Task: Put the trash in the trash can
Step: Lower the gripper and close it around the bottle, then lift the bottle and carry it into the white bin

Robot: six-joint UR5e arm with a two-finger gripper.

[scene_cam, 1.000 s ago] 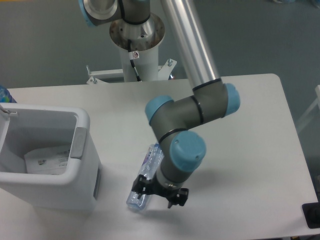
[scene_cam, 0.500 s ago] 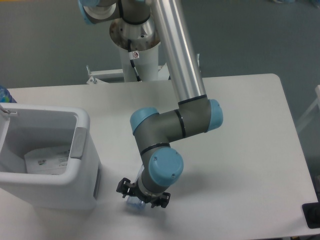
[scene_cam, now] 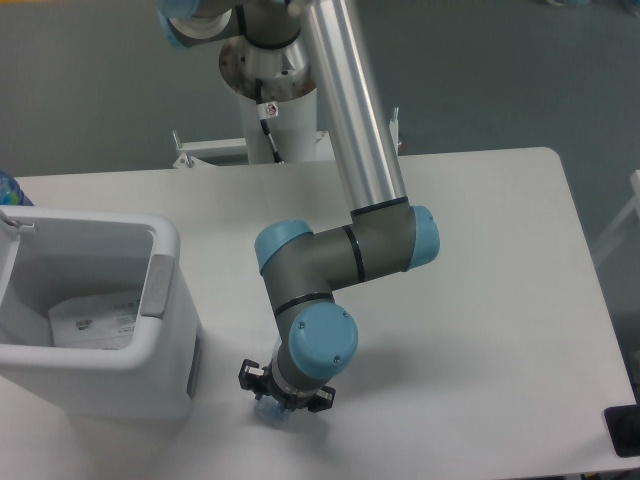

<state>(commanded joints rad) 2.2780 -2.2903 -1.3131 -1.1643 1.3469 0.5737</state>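
My hand (scene_cam: 283,395) is down over the bottle (scene_cam: 270,411) on the worktop (scene_cam: 480,300), right of the trash can (scene_cam: 95,310); whether my fingers grip it I cannot tell. The paper packet (scene_cam: 95,318) lies inside the can.

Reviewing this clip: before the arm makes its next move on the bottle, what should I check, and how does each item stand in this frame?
1. Gripper above the bottle: ok, it sits right over it, with only the bottle's near end showing.
2. Jaws closed on the bottle: cannot tell, the wrist hides them.
3. Bottle lying on the table: ok, apparently not lifted.
4. Trash can open at the top: ok, nothing covers it.
5. Room inside the can: ok, only a white paper packet lies at the bottom.
6. Path to the can: ok, nothing stands between, though the can wall is close.
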